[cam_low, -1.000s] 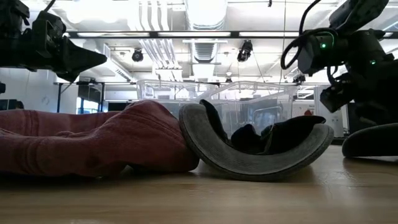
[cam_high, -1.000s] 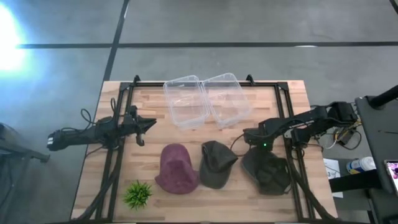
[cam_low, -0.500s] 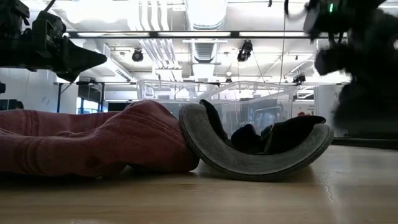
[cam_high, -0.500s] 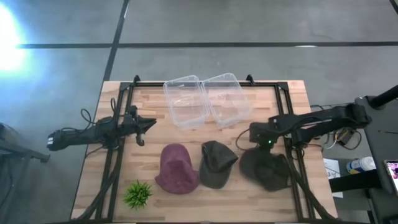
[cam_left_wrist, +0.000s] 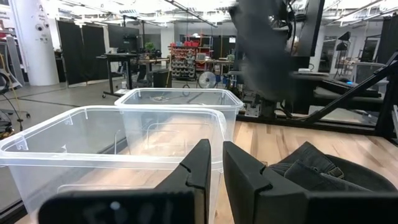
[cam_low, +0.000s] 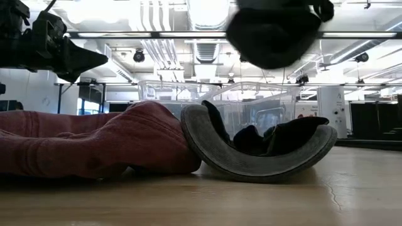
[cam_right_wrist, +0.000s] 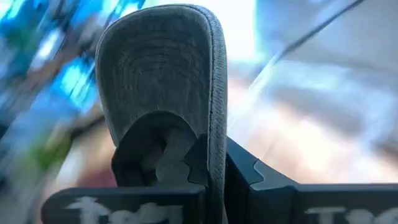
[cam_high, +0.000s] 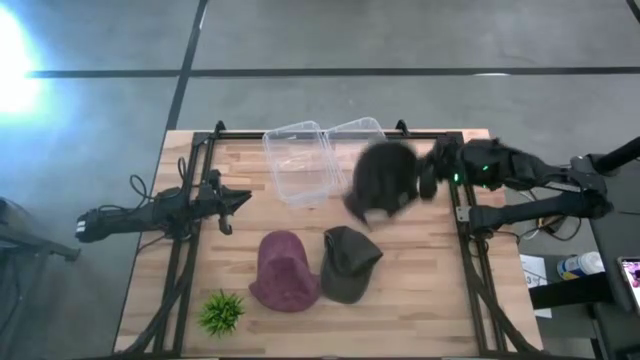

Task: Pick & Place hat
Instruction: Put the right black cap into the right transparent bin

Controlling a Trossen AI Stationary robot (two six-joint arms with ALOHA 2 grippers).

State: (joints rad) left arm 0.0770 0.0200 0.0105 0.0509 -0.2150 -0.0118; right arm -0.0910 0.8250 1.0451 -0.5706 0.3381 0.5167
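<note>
A dark hat (cam_high: 380, 180) hangs in the air over the right one of two clear bins (cam_high: 365, 150); my right gripper (cam_high: 428, 178) is shut on it. In the low view the dark hat (cam_low: 273, 31) shows high above the table, blurred. A maroon hat (cam_high: 285, 270) and a grey-green cap (cam_high: 350, 262) lie side by side on the table's near half, the cap upside down on its crown (cam_low: 264, 157). My left gripper (cam_high: 238, 200) waits at the table's left, shut, holding nothing. My right gripper pinches the dark hat's brim (cam_right_wrist: 214, 130) between its two fingers, which lie about level and come from the table's right side. The brim stands on edge in the hold. The hat is lifted clear and reaches out past the fingertips over the right bin.
The left clear bin (cam_high: 298, 165) stands beside the right one at the table's far middle. A small green plant (cam_high: 222, 312) sits at the near left. A black frame (cam_high: 465, 215) runs along the table's sides.
My right gripper has risen from the table's near right and swung toward the far edge with the dark hat. The hat, which lay on the table, is now lifted clear and over the right bin.
</note>
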